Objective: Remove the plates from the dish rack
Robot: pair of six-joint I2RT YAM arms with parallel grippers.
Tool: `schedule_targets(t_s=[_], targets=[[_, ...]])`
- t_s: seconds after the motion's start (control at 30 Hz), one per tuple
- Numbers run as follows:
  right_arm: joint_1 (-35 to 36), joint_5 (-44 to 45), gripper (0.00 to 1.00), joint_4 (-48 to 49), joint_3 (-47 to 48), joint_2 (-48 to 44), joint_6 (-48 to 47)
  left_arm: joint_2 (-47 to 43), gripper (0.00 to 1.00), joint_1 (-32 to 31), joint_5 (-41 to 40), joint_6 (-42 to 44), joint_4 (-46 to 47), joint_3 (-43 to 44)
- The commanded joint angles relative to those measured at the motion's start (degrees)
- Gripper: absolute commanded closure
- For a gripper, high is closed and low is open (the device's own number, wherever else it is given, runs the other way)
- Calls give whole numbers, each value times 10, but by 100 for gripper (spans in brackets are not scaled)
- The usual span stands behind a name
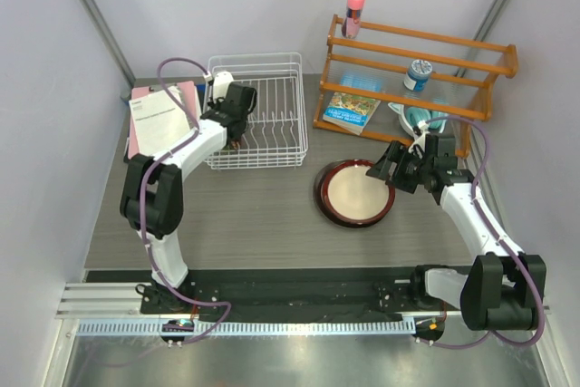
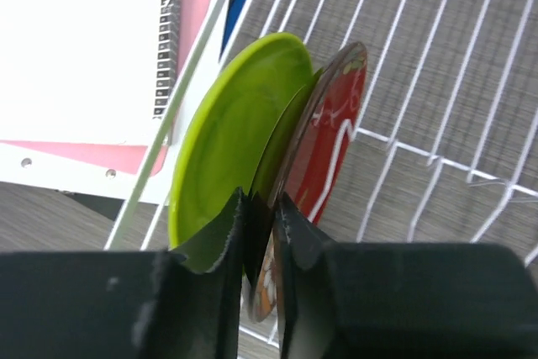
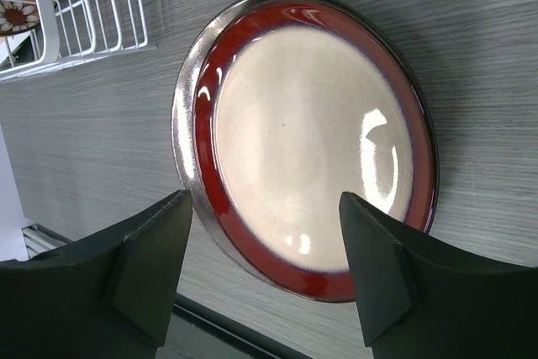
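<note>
The white wire dish rack [image 1: 300,108] stands at the back left. My left gripper [image 1: 233,136] reaches into its left end. In the left wrist view its jaws [image 2: 262,201] are nearly closed on the rim of the red floral plate [image 2: 332,136], which stands upright. The lime green plate [image 2: 231,132] leans against it on the left, behind my left finger. The dark-red-rimmed cream plate [image 1: 356,192] lies flat on the table, with a grey rim [image 3: 181,124] showing under it. My right gripper [image 1: 392,168] is open and empty just above that plate's edge [image 3: 265,199].
An orange-brown wooden shelf rack [image 1: 426,43] stands at the back right with a pink bottle [image 1: 354,6], a can [image 1: 418,74] and a blue book [image 1: 352,111]. A spiral-bound instruction booklet [image 1: 161,115] lies left of the dish rack.
</note>
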Motion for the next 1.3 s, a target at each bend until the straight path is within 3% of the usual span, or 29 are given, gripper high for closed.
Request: schedule_targets(t_s=[0.0,0.07,0.37,0.97,1.27], targets=[[2,-12,24,5,25,4,-5,2,87,0,-8,-3,9,15],[2,-11,24,5,24,4,-6,1,100,0,-5,-4,7,15],[2,-14,24,5,24,2,-6,-18,100,0,-7,4,-8,21],[2,-9,24,-8,32,-25,-8,-131,100,-63,-123,82,-65,59],[2,-31,23,-13,52,-101,0,-224,100,-90,-25,22,-123,41]])
